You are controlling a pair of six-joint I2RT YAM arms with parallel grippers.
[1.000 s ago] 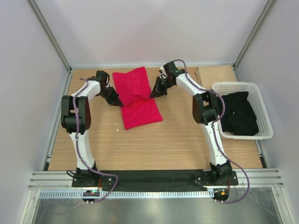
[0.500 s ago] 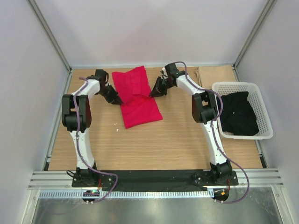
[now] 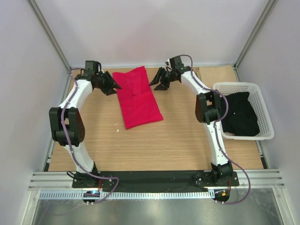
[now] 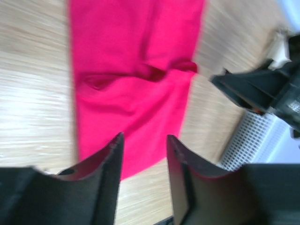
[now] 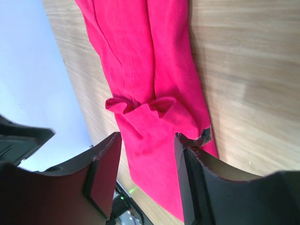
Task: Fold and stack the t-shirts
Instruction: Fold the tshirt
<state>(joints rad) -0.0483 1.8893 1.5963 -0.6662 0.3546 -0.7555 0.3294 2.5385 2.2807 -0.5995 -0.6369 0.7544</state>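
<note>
A crimson red t-shirt (image 3: 138,97) lies on the wooden table as a long folded strip, with a small wrinkle across its middle. My left gripper (image 3: 112,87) hovers off the strip's far left edge, open and empty. My right gripper (image 3: 158,82) hovers off the far right edge, also open and empty. In the left wrist view the t-shirt (image 4: 133,65) lies beyond my spread left gripper (image 4: 144,141). The right wrist view shows the t-shirt (image 5: 150,61) past my right gripper (image 5: 147,138), which has nothing between its fingers.
A white lattice basket (image 3: 236,85) stands at the right edge of the table and holds dark cloth (image 3: 240,116). Grey walls and metal posts close in the table at the back and sides. Bare wood (image 3: 154,145) stretches between the shirt and the arm bases.
Both grippers went from shut at the red shirt's edges to open, let go of it, and drew back and outward. The shirt now lies flatter.
</note>
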